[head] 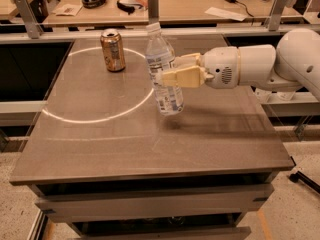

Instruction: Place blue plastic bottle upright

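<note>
While level, pincer [168, 70] around tilted bottle [159, 51]

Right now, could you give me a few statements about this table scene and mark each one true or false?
1. The tool, above the grey table, is shut on the clear pale-blue plastic bottle. True.
2. The copper-coloured drink can lies on its side. False: it stands upright.
3. The bottle's white screw cap is missing. False: it is on, at the top.
4. The can stands apart from the bottle. True.
</note>
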Robot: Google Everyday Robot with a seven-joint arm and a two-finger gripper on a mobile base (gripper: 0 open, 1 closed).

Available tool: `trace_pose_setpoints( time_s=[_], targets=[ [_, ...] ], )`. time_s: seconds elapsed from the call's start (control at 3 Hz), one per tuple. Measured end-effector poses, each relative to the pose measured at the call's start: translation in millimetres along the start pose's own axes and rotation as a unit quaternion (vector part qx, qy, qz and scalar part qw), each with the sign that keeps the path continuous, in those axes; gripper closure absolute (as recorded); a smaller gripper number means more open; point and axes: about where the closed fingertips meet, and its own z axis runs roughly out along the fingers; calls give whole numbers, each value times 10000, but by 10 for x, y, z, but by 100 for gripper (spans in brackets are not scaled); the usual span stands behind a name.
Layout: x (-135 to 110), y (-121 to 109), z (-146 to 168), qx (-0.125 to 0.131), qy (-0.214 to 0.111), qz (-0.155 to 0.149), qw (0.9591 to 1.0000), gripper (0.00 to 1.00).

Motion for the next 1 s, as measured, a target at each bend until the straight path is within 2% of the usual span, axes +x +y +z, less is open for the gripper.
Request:
trace_pose_setpoints(
  time_s=[0.33,1.0],
  targets=[
    [77,3,-43,12,-37,-287,9996,100],
    [129,36,-14,105,-100,-410,9991,100]
  ],
)
